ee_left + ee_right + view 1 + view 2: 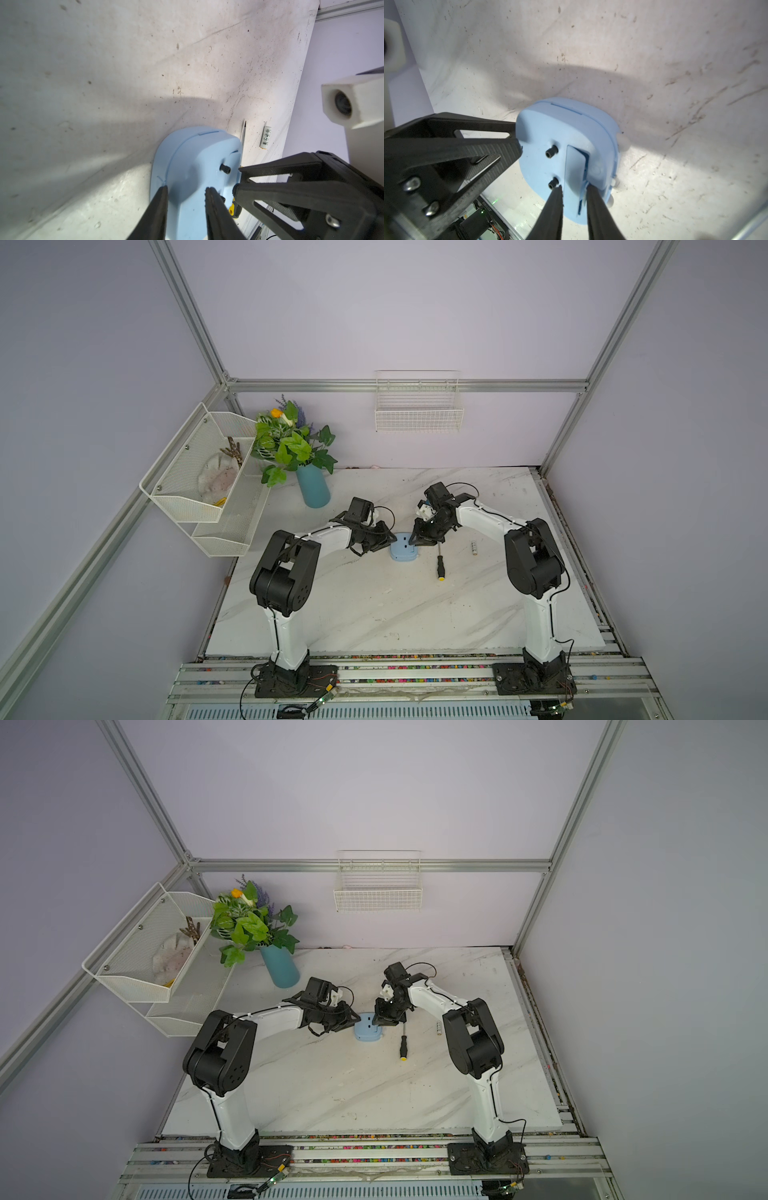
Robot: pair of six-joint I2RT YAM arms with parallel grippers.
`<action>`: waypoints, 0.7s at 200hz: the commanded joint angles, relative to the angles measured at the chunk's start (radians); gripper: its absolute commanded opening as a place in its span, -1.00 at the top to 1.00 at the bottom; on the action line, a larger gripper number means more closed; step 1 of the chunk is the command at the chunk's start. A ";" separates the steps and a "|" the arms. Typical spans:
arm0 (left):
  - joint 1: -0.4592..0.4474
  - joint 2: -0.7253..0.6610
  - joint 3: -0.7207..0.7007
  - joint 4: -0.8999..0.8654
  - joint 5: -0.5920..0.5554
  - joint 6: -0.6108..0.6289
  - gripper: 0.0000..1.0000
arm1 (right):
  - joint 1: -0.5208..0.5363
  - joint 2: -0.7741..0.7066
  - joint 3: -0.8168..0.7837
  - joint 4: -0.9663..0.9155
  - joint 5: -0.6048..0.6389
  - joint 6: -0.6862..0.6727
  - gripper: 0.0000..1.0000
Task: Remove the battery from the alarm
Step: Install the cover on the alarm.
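- The alarm (pixel 403 548) sits near the middle of the table (pixel 374 614), between the two arms. It is small, light blue and rounded-square. Its plain back is turned up and the clock face is out of my sight.
- In the right wrist view, a seam runs round the alarm's body and two small black knobs (pixel 552 153) stand out of the back. Beside them a long narrow cover (pixel 574 166) is tilted up along one edge, with a dark gap under it.
- The left pincer (pixel 187 190) is clamped on the alarm's rim on its own side, one finger on the side wall at the seam and the other on the back.
- The right pincer (pixel 574 187) has its fingers apart, with the tips down at one end of the cover, one on each side. One tip is right by a knob. I cannot tell whether either tip presses the cover.
- The battery (pixel 474 549) is out of the alarm. It lies on the table well apart from it, to the right, near the right arm's elbow.
- The battery is a tiny whitish cylinder. The left wrist view shows a column of small dark printed symbols down its side.
- A screwdriver (pixel 440 566) with a black handle and a yellow end lies between the alarm and the battery, just beside the alarm. In both top views its shaft runs under the right pincer.
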 commanded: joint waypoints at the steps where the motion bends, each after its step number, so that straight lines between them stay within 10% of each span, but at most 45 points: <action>1: 0.000 -0.016 -0.026 0.014 0.015 -0.001 0.30 | 0.007 0.008 -0.013 -0.063 0.096 -0.017 0.44; 140: -0.001 -0.017 -0.026 0.017 0.015 -0.002 0.31 | 0.032 0.039 0.047 -0.136 0.253 -0.036 0.49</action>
